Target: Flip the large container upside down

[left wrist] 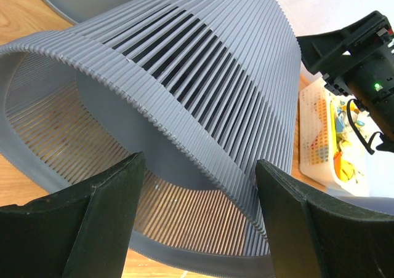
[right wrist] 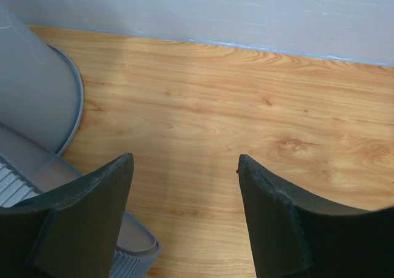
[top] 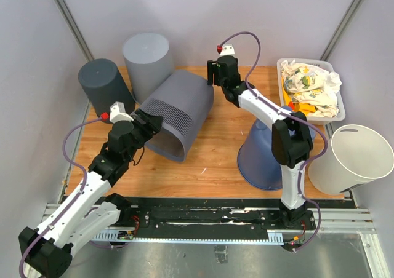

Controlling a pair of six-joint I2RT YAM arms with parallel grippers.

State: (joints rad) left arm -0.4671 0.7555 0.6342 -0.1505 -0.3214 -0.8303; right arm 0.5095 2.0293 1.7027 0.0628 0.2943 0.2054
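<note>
Black wedge-shaped left jaws frame ribbed, slatted grey container [left wrist: 203, 106].

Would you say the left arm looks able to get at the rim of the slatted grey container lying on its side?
Probably yes: the left tool stands open right at the slatted container's rim, with nothing between them.

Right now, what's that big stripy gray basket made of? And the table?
The gray basket looks like matte molded plastic: thin, even ribs with open slits. The table looks like smooth wood, or maybe wood-look laminate, from its grain lines.
</note>
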